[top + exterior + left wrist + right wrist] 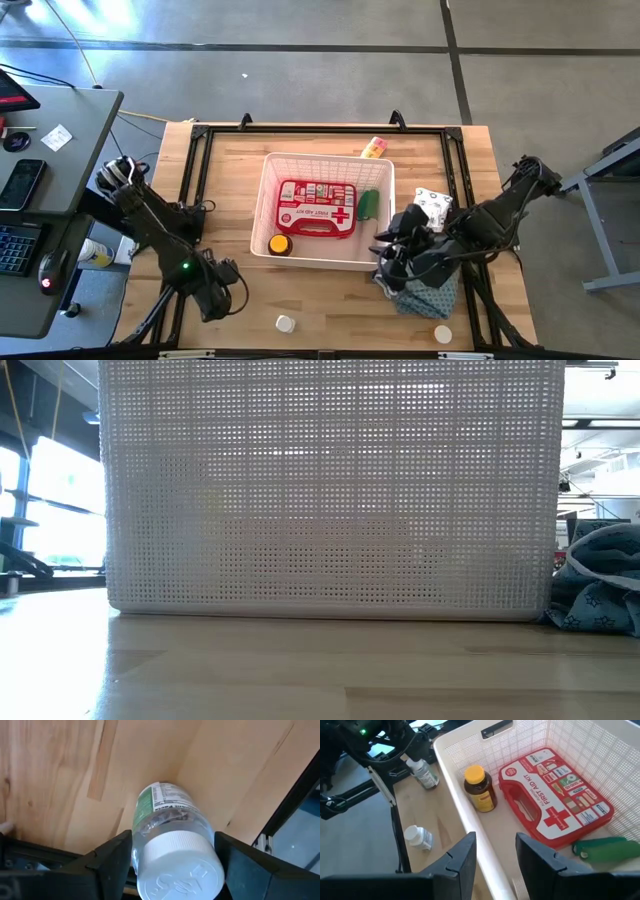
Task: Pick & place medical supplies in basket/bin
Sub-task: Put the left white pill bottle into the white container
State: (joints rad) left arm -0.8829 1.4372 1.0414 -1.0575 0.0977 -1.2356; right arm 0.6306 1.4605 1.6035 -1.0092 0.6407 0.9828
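Clear white-capped bottle (172,845) clamped inside left gripper (172,865), above table (60,780).

A: We are looking at a white basket (322,170) with lattice-mesh walls on a pale wooden table (330,305).

B: Inside, we are seeing a red first-aid case (554,795) with a red cross and small coloured labels, a green roll (606,847), and an amber bottle (480,789) with a yellow cap.

A: We are also noticing a clear bottle (172,845) wearing a white cap and a green-and-white label, between black fingers (112,865).

B: And we are spotting a blue cloth (600,595) with a star pattern, plus a small white bottle (418,837).
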